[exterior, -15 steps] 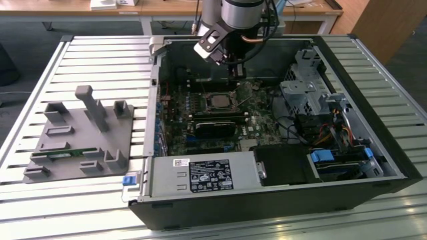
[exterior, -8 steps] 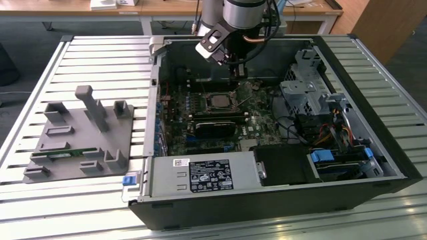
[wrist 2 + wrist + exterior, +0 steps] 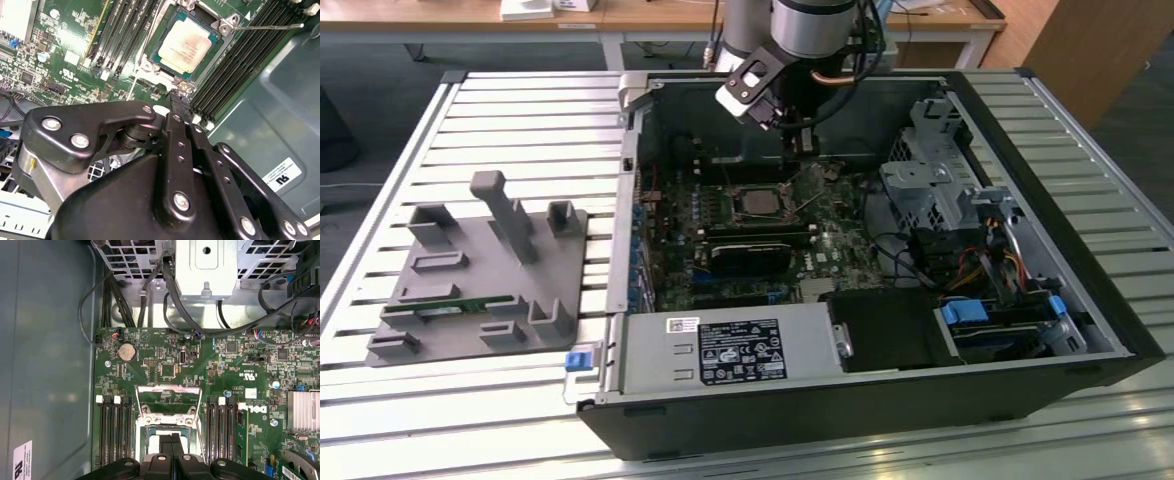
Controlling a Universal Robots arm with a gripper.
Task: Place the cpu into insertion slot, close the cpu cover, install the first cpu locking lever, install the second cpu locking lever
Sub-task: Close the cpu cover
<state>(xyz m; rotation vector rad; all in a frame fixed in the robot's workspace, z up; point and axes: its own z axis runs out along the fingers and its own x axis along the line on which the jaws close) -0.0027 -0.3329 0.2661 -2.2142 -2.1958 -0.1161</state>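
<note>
The pincer (image 3: pixel 178 97) has its two slim fingers pressed flat together with nothing visible between them, which I read as a pose for nudging rather than carrying. In the second wrist view its tip hangs near one corner of the insertion slot (image 3: pixel 151 65), close to the board but with no contact I can confirm. The cpu (image 3: pixel 187 45) lies flat inside the slot, pale metal top up, its green edge showing all round, so nothing appears to clamp it yet. In the first wrist view the cpu cover (image 3: pixel 165 388) stands swung back beyond the slot from the pincer (image 3: pixel 170 438), with board showing through its window, which leaves the chip exposed. A thin wire lever (image 3: pixel 267 26) juts freely from a slot corner, unlatched by my judgement. The motherboard (image 3: pixel 150 355) sits in the computer case (image 3: pixel 720 420), which lies open-side up on the slatted surface (image 3: pixel 520 120), likely so the arm can reach down from above. A grey fixture (image 3: pixel 480 270) rests toward the exterior view's left, close beside the case.
</note>
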